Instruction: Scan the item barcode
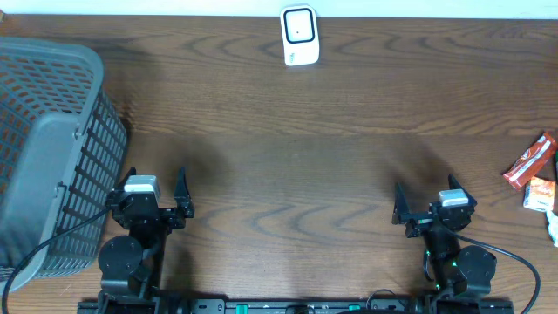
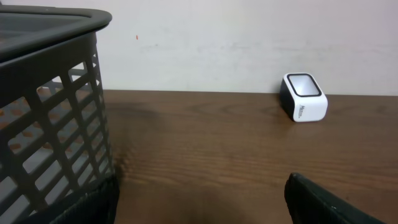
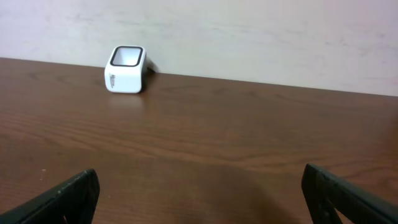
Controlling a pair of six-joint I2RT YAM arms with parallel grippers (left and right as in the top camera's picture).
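Matt grained wood table (image 1: 288, 174), matt plastic lattice basket (image 1: 91, 148), smooth, seemingly plastic scanner (image 1: 299, 35).

Both arms sit folded back low, left tool (image 1: 156, 177) and right tool (image 1: 424, 187) both gaping wide, empty.

White barcode scanner (image 3: 126, 70) at the brown bench's (image 3: 236, 140) far edge; jaws of the right gripper (image 3: 200, 190) wide apart.

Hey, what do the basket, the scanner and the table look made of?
Basket: likely matte grey plastic, moulded lattice walls. Scanner: probably glossy white plastic, dark window. Table: brown wood or wood-look laminate, visible grain; can't tell which.
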